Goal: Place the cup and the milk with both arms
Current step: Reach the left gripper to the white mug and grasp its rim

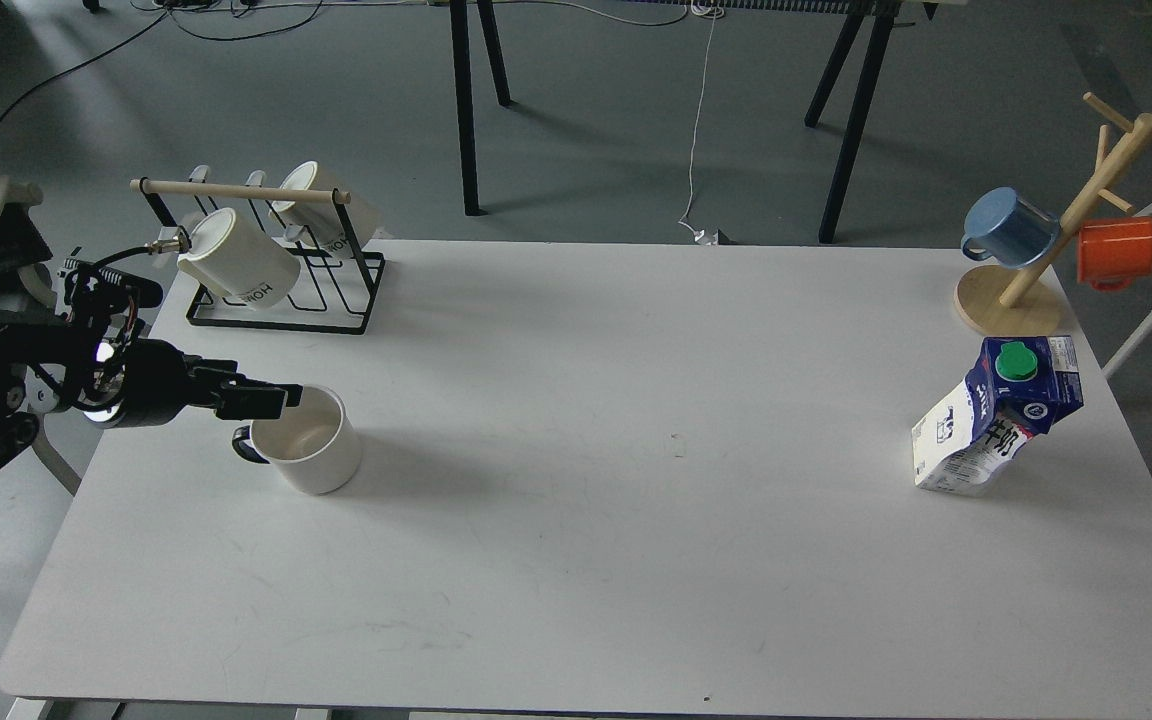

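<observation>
On the left part of the white table [576,560], in front of the black wire rack [281,290], stands the cup [311,445], upright, with its black handle turned to the left. Our left gripper [271,400] is at the cup's rim on the handle side; its dark fingers reach over the rim edge, but we cannot tell whether they pinch the wall or only hover there, because they look like one dark shape from this view.

Far to the right of the cup, near the table's right edge, the milk [996,420] stands leaning, dented, with its green cap facing up. Just behind it is the wooden mug tree [1056,250] with a blue and an orange cup. Our right gripper shows only partly at the right edge of this view, so its fingers are unknown to us.

We judge that we are at the first step, the grasp of the cup, and the milk is not yet touched. The next move calls for a firm closing on the cup wall, while the right arm must come to the carton, which may tip easily.
</observation>
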`<state>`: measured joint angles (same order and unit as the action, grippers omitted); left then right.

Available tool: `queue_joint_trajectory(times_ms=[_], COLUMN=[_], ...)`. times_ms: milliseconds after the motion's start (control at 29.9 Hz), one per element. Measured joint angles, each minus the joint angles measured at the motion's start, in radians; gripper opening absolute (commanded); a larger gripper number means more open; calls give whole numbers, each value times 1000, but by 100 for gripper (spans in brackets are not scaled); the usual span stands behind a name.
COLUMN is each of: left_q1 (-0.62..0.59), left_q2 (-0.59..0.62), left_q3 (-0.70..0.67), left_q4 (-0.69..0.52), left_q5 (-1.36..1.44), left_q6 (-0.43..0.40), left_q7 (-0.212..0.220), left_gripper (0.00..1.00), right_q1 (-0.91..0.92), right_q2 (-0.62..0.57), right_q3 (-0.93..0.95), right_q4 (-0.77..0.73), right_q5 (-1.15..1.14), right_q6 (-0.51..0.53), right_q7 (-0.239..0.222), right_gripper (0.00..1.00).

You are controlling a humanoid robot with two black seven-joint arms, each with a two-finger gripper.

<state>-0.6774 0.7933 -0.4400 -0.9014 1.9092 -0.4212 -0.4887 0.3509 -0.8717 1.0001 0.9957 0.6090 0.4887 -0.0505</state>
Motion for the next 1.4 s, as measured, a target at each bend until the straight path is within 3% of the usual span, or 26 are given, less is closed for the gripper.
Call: queue_joint_trajectory(times_ms=[368, 501, 602, 735, 936, 1170, 1404], left_q1=[31, 41, 44, 57, 73, 95, 99], left_q2=[-68, -87, -90, -91, -94, -95, -94], left_q3=[1, 1, 1, 1, 3, 2, -1], left_q4=[80, 108, 115, 117, 118, 118, 124], left_q5=[21, 48, 52, 54, 64, 79, 72], left_q6=[33, 63, 75, 93, 123, 213, 225], left_q7=[0, 0, 0, 0, 0, 0, 0], left_gripper=[98, 83, 77, 58, 5, 0, 0], right_q1=[-2, -2, -2, -3, -3, -5, -12], right_q2=[3, 3, 3, 5, 9, 32, 48], right_q3=[-1, 0, 0, 0, 0, -1, -5], right_q4=[2, 2, 1, 1, -1, -3, -2], right_q5=[0, 0, 0, 0, 0, -2, -3], right_q6=[0, 0, 0, 0, 0, 0, 0], right_q7=[0, 0, 0, 0, 0, 0, 0], right_gripper=[93, 93, 93, 93, 93, 93, 93])
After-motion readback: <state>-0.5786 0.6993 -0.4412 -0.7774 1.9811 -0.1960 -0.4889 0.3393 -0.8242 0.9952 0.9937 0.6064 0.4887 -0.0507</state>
